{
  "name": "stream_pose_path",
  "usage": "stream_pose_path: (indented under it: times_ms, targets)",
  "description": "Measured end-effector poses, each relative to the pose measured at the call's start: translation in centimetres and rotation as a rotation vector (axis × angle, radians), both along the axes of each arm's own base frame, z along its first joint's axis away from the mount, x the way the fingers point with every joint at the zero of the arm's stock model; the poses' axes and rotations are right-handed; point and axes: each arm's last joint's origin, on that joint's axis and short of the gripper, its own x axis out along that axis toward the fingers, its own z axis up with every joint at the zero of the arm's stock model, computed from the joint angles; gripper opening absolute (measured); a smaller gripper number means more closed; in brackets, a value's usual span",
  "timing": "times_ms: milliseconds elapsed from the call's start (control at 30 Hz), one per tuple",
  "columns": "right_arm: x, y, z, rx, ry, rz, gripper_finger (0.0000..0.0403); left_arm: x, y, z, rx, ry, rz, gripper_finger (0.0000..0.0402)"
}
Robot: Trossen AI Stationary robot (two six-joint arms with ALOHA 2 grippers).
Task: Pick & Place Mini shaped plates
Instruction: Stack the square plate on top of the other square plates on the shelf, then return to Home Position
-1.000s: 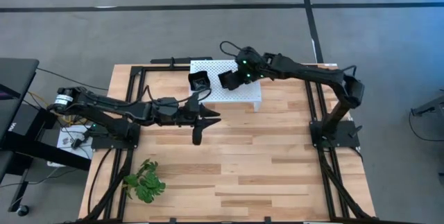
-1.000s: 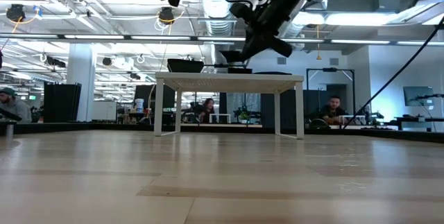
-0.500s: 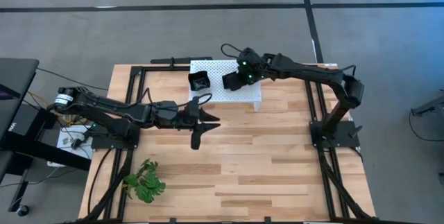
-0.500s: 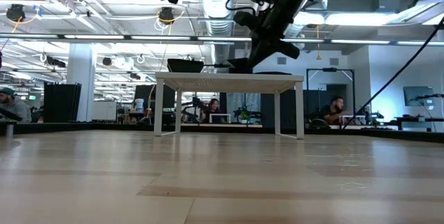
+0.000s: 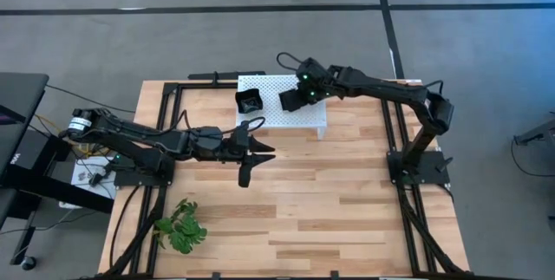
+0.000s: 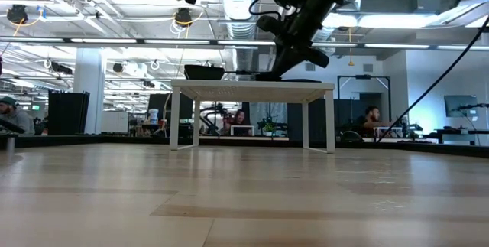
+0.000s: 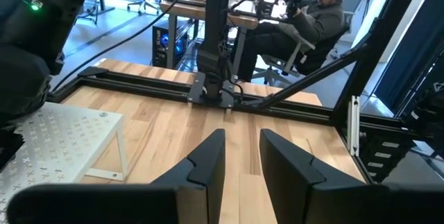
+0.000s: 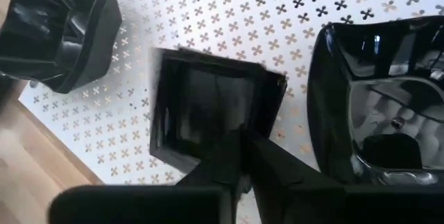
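The right gripper's point(image 8: 243, 148) jaws were narrow on the rim of 1 square plate point(image 8: 208, 109) resting, apparently, on the white platform point(image 5: 282, 111) in the high view, where the idle left gripper point(image 5: 251, 146) gaped; placing step, release next.

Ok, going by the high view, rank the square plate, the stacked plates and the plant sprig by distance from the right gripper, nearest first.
1. Square plate, at the right gripper, on the white platform.
2. Stacked plates, on the platform's left end.
3. Plant sprig, on the table's near left corner.
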Motion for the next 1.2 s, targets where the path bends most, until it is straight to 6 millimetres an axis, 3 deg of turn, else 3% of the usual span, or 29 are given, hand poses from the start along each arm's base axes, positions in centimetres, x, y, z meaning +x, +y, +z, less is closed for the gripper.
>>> stream_pose_path:
  times_ms: [367, 600, 833, 1000, 1100, 1200]
  targets:
    - [-0.2, 0.0, 0.2, 0.012, 0.003, 0.004, 0.0077, 0.0, 0.0, 0.0, 0.000, 0.000, 0.000, 0.0092]
    - [-1.6, 0.9, 4.6, -0.042, 0.008, 0.076, 0.0077, 0.0, 0.0, 0.0, 0.000, 0.001, 0.000, 0.0092]
    - [-4.5, 5.8, 9.5, -0.229, 0.018, 0.373, 0.0077, -0.6, 0.2, 0.5, 0.085, 0.001, 0.002, 0.0092]
    - [-8.5, 10.8, 12.5, -0.443, 0.029, 0.500, 0.0077, -3.5, 0.9, 1.9, 0.129, 0.043, 0.062, 0.0092]
    - [-11.7, 13.3, 12.4, -0.529, 0.010, 0.538, 0.0077, -6.3, 1.8, 2.8, 0.178, -0.016, 0.077, 0.0092]
    - [-14.8, 15.2, 10.8, -0.581, -0.049, 0.622, 0.0077, -9.6, 3.0, 2.7, 0.163, -0.092, 0.122, 0.0092]
